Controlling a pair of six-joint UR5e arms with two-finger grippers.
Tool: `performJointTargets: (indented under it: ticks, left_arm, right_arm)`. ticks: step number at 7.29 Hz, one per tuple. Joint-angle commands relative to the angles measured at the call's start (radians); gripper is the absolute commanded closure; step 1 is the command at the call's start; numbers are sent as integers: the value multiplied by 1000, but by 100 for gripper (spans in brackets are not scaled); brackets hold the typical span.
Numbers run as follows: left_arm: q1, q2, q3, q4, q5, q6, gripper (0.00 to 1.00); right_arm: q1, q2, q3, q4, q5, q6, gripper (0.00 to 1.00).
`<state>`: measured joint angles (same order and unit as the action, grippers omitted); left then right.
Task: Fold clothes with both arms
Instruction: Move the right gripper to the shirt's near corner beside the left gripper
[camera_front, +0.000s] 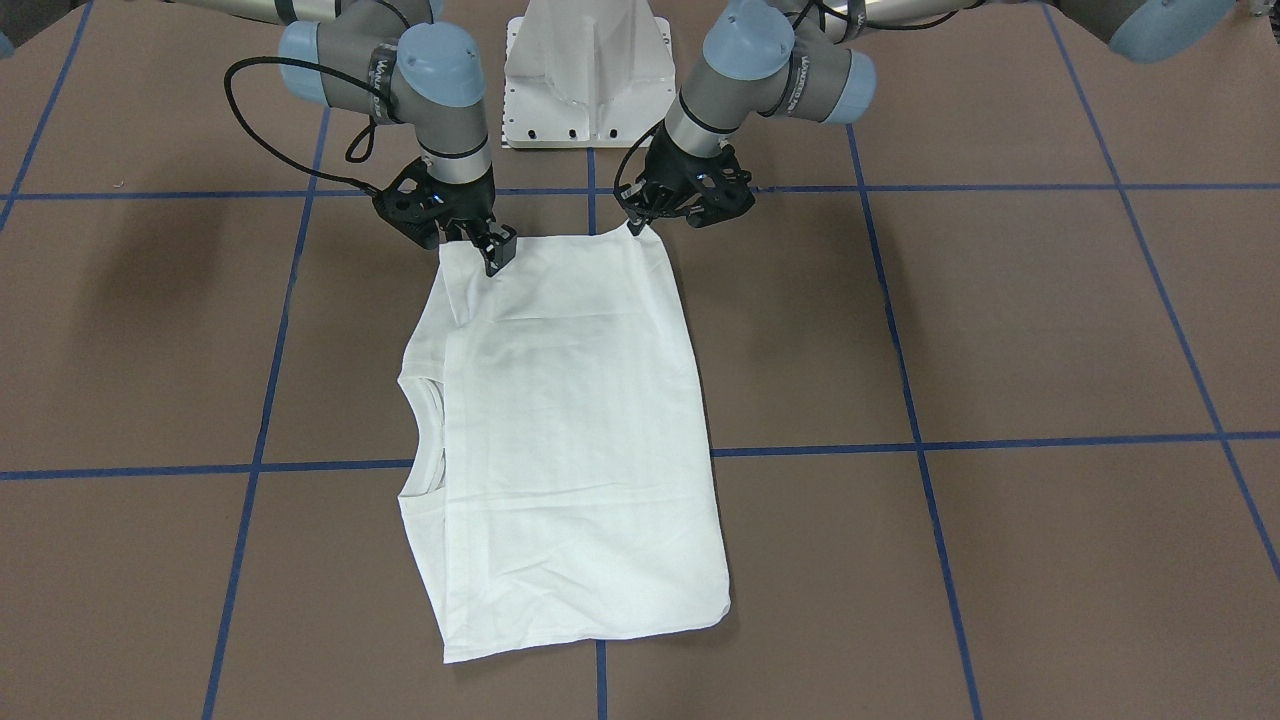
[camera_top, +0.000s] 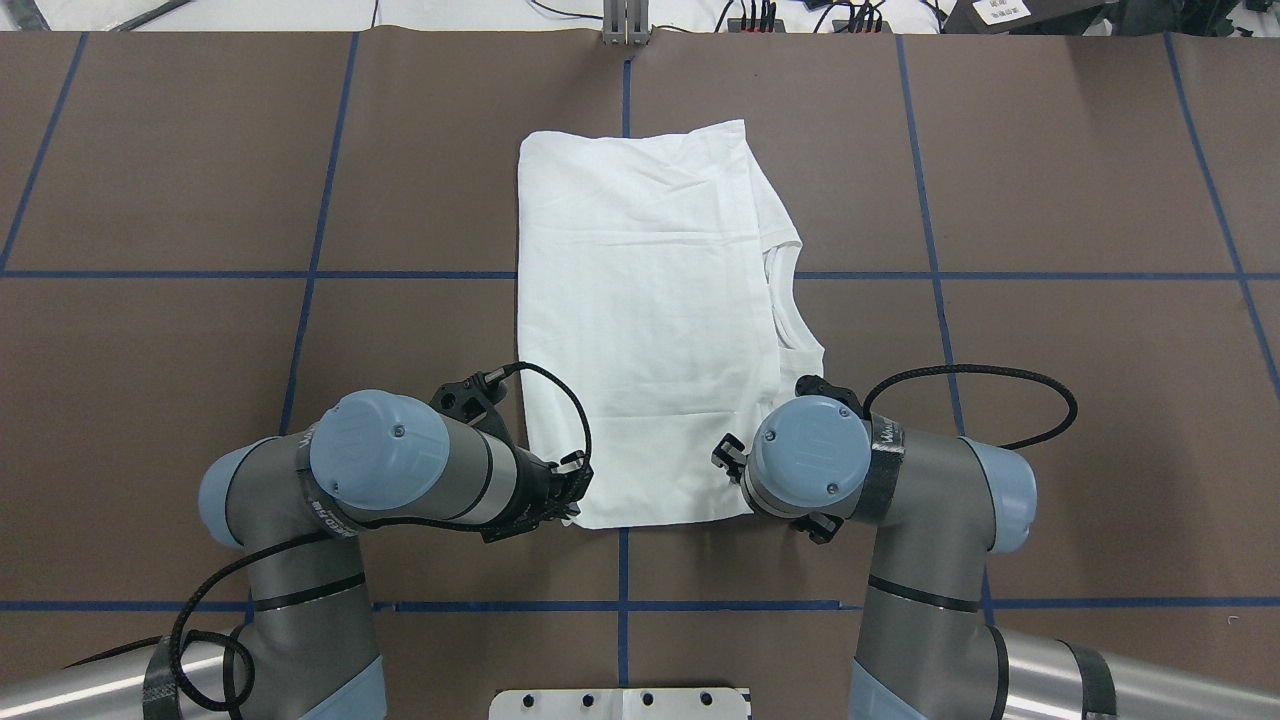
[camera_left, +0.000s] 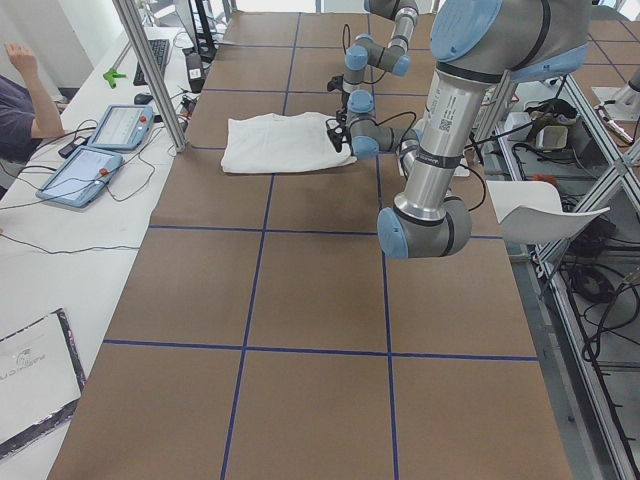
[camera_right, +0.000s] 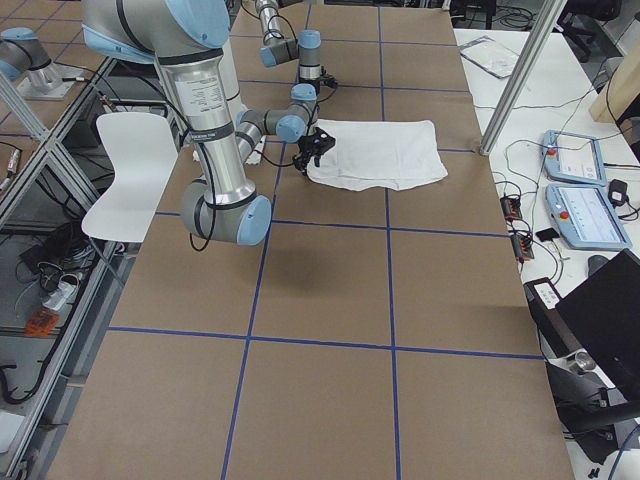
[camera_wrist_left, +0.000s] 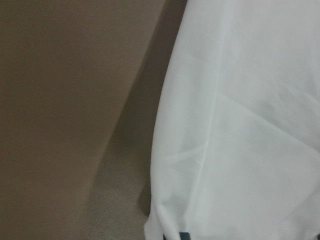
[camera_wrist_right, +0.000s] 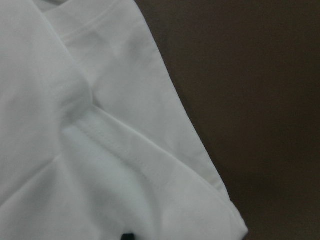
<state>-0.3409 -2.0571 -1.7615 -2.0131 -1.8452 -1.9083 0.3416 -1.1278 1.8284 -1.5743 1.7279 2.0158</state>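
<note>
Nearest the robot, just beyond the white flared pedestal base (camera_top: 620, 703), the two black two-finger tools are found at the near edge of the white long-sleeved cotton T-shirt (camera_front: 570, 420), one at each near corner. The left tool (camera_front: 638, 222) is pinched shut on its corner, which is drawn up into a small peak under the fingertips. The right tool (camera_front: 495, 250) is set on the other near corner, on the collar side. Its fingers are judged to be still open, with the cloth not yet gripped. Both wrist views are filled by white cloth close to the lens, and a stitched hem is seen in the right one.

Farther out, the T-shirt is laid flat near the middle of the brown surface (camera_front: 1000, 320), which is marked with blue tape lines (camera_front: 1000, 440). The garment has been brought to a neat rectangle. No sleeve is seen trailing, and an upper layer is laid across the body to just short of the ribbed round collar (camera_front: 425, 440), which is exposed along the robot's right side. No printed text is shown.

The task is therefore judged to be well advanced. At least one more fold is thought to remain, with the near edge carried over toward the far edge and released there.
</note>
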Motion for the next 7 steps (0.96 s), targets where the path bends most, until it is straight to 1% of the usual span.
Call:
performJointTargets:
  ticks: [1,2,3,4,5,6,7]
  left_arm:
    - [0,0,5,-1,1,0,100]
    - [0,0,7,-3,1,0,100]
    - [0,0,8,-4,0,0,100]
    - [0,0,7,-4,0,0,100]
    - [0,-1,2,-4,0,0,100]
    - [0,0,-10,-3,-2,2,100]
    - [-1,2,-45,2,-3,0,100]
  right_arm:
    - [5,0,14,-3,2,0,76]
    - [4,0,12,-3,2,0,76]
    - [5,2,14,-3,2,0,90]
    - [7,5,15,-3,2,0,100]
    - [14,6,29,-3,12,0,100]
    - [20,-3,81,-4,13,3,100]
    - [22,-10,104,-4,21,0,100]
